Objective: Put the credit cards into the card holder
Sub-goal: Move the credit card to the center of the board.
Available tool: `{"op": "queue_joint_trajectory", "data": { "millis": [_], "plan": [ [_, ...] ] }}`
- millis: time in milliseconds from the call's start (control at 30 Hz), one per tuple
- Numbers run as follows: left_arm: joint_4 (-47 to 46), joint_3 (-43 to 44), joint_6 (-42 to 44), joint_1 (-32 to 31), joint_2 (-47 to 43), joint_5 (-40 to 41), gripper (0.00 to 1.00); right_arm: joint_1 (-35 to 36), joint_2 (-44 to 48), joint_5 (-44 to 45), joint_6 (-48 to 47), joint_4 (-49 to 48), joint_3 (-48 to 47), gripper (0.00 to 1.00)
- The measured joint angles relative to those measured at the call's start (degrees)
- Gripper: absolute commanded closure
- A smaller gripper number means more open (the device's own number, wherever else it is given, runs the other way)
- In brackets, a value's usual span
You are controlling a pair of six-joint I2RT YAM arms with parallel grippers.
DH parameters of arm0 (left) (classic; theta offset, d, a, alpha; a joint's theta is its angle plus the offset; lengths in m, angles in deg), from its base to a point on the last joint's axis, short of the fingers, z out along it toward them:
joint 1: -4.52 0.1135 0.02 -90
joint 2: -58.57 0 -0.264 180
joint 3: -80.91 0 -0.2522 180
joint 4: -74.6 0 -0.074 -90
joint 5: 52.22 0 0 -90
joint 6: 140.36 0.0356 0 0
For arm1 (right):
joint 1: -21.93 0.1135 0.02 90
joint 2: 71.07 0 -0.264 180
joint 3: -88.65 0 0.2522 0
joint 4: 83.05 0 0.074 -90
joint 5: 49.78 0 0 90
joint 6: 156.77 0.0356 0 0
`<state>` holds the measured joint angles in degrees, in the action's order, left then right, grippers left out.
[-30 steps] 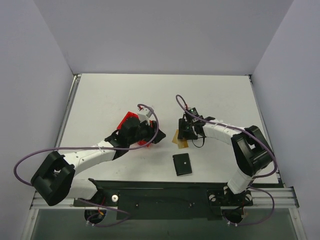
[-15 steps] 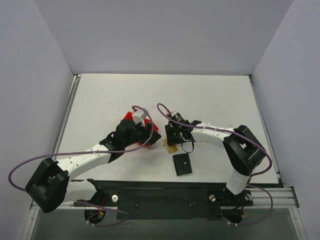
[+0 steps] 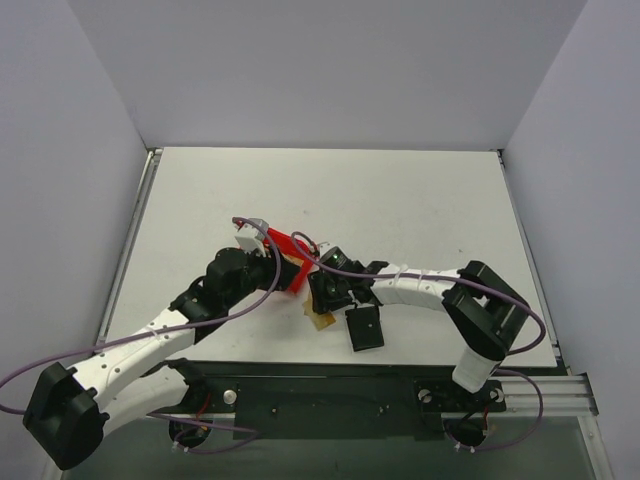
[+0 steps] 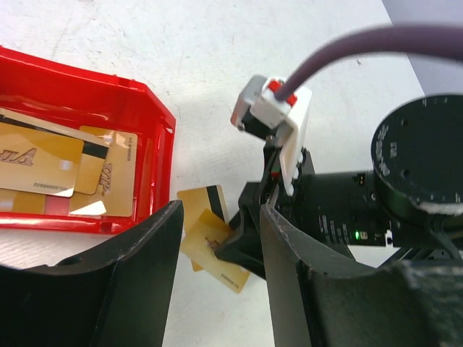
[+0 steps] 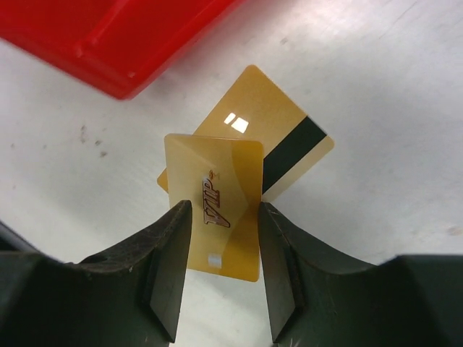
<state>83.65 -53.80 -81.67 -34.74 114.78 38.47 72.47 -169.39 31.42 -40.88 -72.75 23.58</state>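
We see the right gripper [image 5: 224, 210] down over two credit cards [image 3: 320, 318] lying loose on the white table [image 3: 410, 200], near its near edge and about midway across. From the right wrist, its two dark fingers [image 5: 170, 267] are at a gold VIP card [image 5: 217, 181], the right one by a long edge and the left one over its face, so we cannot tell whether the pincer is clamped on that card. The card rests partly across a striped card [image 5: 286, 141], whose dark band points right and far. The card holder [image 3: 365, 328] lies flat and closed just to the right of these two cards, its small silver stud facing up. It sits close beside the right gripper without touching the cards. The red bin [image 4: 79, 83] is just to the left and farther back. It looks tipped in the overhead view and holds more gold cards [image 4: 43, 163], overlapping one another. The left gripper [image 4: 221, 217] is beside the bin with its jaws apart and nothing between them. Through the gap we see only table, the two loose cards and the right gripper's black body. Its left finger [image 4: 130, 282] covers the bin's near wall, and we cannot tell whether the two touch.
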Motion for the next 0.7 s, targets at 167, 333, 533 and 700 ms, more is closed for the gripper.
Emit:
{"op": "queue_joint_trajectory", "data": {
  "millis": [167,333,533,700],
  "plan": [
    [2.43,-0.22,-0.13,0.02,-3.74,2.51,0.43,3.54,2.23,-0.94,2.21,-0.61,2.67,0.61],
    [3.63,-0.74,-0.76,0.04,-4.57,3.67,0.43,5.95,4.22,-1.05,3.39,0.68,4.44,0.59],
    [4.59,-1.46,-1.22,0.07,-4.57,3.98,0.43,6.88,4.94,-0.98,3.65,0.81,5.2,0.61],
    [5.44,-1.57,-1.29,0.07,-4.66,4.85,0.43,8.31,4.26,-1.2,3.15,-0.83,5.2,0.64]
  ]
}}
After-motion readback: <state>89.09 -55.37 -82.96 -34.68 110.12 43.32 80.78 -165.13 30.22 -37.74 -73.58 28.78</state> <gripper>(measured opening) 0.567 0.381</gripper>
